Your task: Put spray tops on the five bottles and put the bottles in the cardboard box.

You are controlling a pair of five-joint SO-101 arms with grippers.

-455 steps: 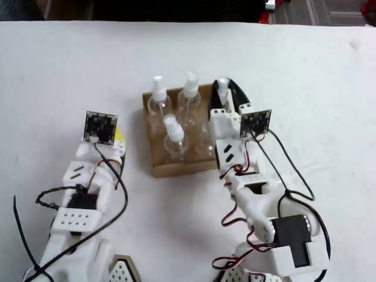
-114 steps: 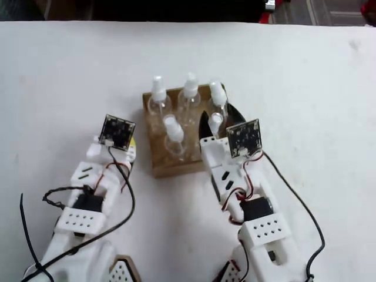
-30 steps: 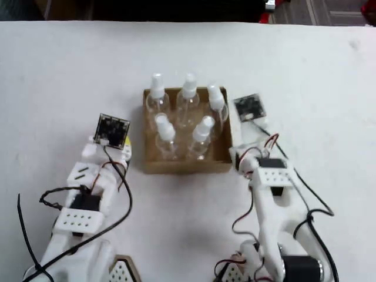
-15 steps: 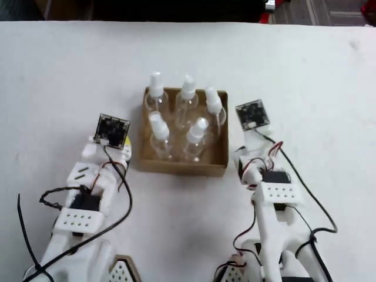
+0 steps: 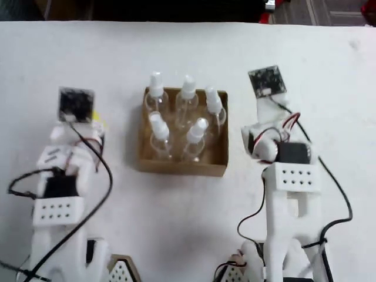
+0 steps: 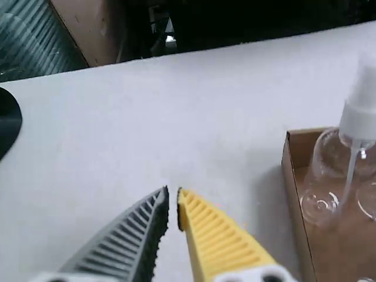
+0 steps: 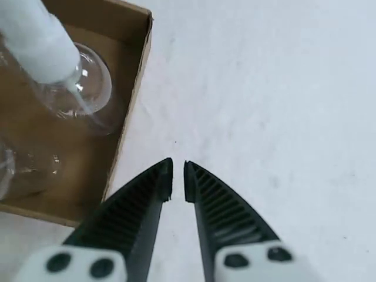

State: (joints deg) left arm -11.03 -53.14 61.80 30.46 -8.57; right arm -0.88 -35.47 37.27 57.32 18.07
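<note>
Fingers: the left fingers (image 6: 214, 241), one grey and one yellow ribbed plastic wedge, are drawn together on nothing, above bare bench just beside the box. The right fingers (image 7: 138, 205), two black ribbed wedges, are likewise closed and empty at the box's other side.
Progress: judging by how things lie, the task looks finished. All five bottles are capped and boxed, and nothing seems left to fit or place.
Bench: flat white matt bench (image 5: 305, 53), with a faintly grained surface.
Box: shallow brown cardboard box (image 5: 182, 168), rectangular and open-topped with thin raw-edged walls, sitting between the two sets of fingers.
Bottles: five small clear plastic bottles (image 5: 188, 108) with rounded, glossy bodies, standing upright inside the box, three in the far row and two in the near row.
Spray tops: white plastic spray tops (image 5: 156, 82), cylindrical, one seated on each bottle.
Dip tube: a thin dip tube (image 6: 351, 176) shows through one bottle's clear wall.
</note>
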